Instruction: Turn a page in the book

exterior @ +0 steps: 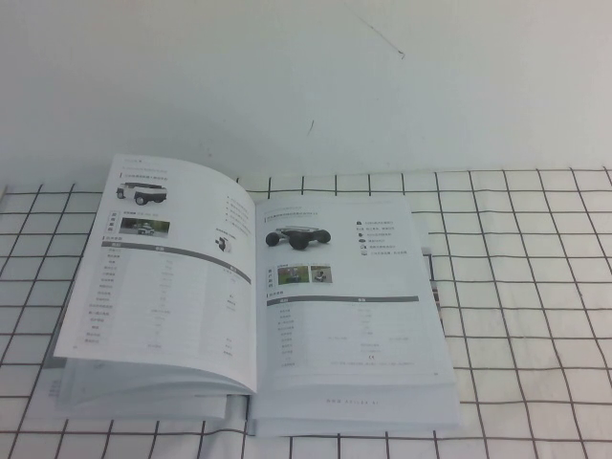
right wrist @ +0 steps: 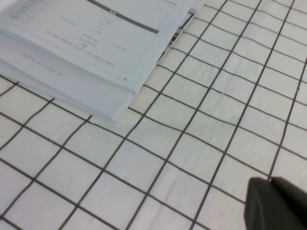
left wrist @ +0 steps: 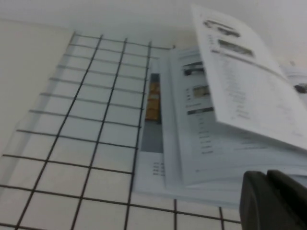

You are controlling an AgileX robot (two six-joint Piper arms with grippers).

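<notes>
The book (exterior: 349,325) lies open on the checked cloth, left of centre. The page (exterior: 163,277) with the white black-wheeled cart, dark bar and table arches above the left stack, its outer edge lifted off the sheets below; in the left wrist view it (left wrist: 240,81) hangs over the lower pages. The right-hand page shows a dark vehicle with two colour photos. My left gripper (left wrist: 266,201) is shut and empty, raised beside the book's left side. My right gripper (right wrist: 271,203) is shut and empty over bare cloth, off the book's (right wrist: 96,43) near right corner. Neither gripper shows in the high view.
The white cloth with a black grid (exterior: 526,306) covers the table around the book; plain white surface (exterior: 306,76) lies beyond its far edge. A lower sheet with an orange and grey strip (left wrist: 152,103) sticks out from under the book's left side.
</notes>
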